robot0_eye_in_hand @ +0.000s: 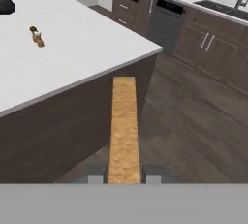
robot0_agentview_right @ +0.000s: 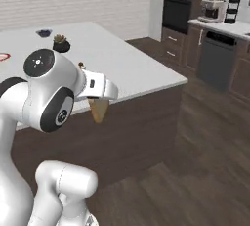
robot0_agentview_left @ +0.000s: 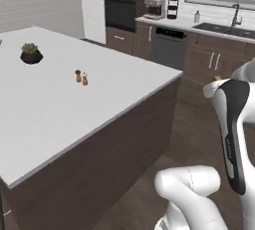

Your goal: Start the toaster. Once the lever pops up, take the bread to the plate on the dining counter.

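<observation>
Spanning most of the left base view was the big white rectangular dining counter on its dark wood base, w/ its near right corner pointing toward the dark cabinets, oven & sink at the back wall. Robot stood off that corner, over dark wood floor. Orange-red rim of the round plate just showed at the counter's far left edge in right base view, mostly cut off by the frame. Small dark pot w/ a green plant sat toward the counter's far left side; two little brown-and-white shakers stood touching-close to each other nearer the middle. A small dark bowl lay near the far edge, contents too small to tell. Gripper was closed on the square tan bread slice, seen edge-on in hand view, pinched btwn both fingertips. Slice was held in the air just off the counter's near edge, above top level, not over the slab.
</observation>
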Tool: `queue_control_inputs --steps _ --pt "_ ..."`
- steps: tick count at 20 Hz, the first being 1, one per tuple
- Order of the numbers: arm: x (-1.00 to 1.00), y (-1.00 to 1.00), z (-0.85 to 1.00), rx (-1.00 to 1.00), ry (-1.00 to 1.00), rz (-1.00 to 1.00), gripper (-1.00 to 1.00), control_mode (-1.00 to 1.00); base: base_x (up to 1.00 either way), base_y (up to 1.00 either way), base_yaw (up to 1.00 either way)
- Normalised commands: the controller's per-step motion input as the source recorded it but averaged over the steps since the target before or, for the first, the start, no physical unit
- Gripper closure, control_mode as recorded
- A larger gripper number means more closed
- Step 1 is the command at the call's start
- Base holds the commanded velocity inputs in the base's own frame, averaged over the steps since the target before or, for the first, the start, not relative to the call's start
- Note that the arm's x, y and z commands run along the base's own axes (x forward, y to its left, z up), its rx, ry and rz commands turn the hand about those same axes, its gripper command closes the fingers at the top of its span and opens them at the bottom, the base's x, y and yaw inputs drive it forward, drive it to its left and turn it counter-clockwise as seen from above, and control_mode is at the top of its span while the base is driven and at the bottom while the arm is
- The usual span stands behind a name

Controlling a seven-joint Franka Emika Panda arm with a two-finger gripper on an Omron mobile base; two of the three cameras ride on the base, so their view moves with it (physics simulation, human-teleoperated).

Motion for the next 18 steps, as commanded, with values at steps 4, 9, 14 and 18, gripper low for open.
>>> queue_control_inputs --steps 4,9,14,18 --pt "0.0 0.0 0.0 0.0 0.0 0.0 1.0 1.0 -0.02 0.32 0.74" --pt "0.0 0.0 0.0 0.0 0.0 0.0 1.0 1.0 -0.25 1.0 0.47" --pt "0.0 0.0 0.0 0.0 0.0 0.0 1.0 1.0 -0.24 1.0 0.35" --pt "0.0 0.0 0.0 0.0 0.0 0.0 1.0 1.0 0.14 1.0 0.24"
